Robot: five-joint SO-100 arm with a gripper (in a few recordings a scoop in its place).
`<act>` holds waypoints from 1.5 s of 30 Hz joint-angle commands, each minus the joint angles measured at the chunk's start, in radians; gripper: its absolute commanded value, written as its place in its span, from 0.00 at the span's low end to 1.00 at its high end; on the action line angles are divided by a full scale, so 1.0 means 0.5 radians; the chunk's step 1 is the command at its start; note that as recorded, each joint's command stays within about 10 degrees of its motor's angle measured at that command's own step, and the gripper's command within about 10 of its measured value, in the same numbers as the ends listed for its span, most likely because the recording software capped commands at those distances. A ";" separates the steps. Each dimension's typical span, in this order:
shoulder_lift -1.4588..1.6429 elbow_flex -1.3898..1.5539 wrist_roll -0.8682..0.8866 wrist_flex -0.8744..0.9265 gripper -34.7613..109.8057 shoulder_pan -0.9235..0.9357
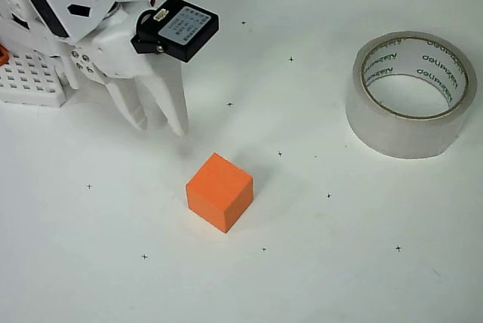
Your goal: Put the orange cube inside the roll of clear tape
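Note:
The orange cube (219, 191) rests on the white table near the middle of the overhead view, turned corner-on. The roll of clear tape (411, 94) lies flat at the upper right, hole facing up, with green lettering on its whitish core. My white gripper (159, 122) reaches down from the upper left, its two fingertips a little apart and nothing between them. Its tips hang up and left of the cube, a short gap away, not touching it. The tape roll is far to the right of the gripper.
A white perforated block (30, 81) with an orange bit at its left edge sits at the far left, beside the arm's base. Small black cross marks dot the white table (317, 263).

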 commanded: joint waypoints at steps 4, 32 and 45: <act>-0.285 -0.291 -0.104 -0.282 0.45 0.028; -0.997 -0.699 -0.267 -0.598 0.50 0.114; -1.436 -0.969 -0.313 -0.724 0.51 0.117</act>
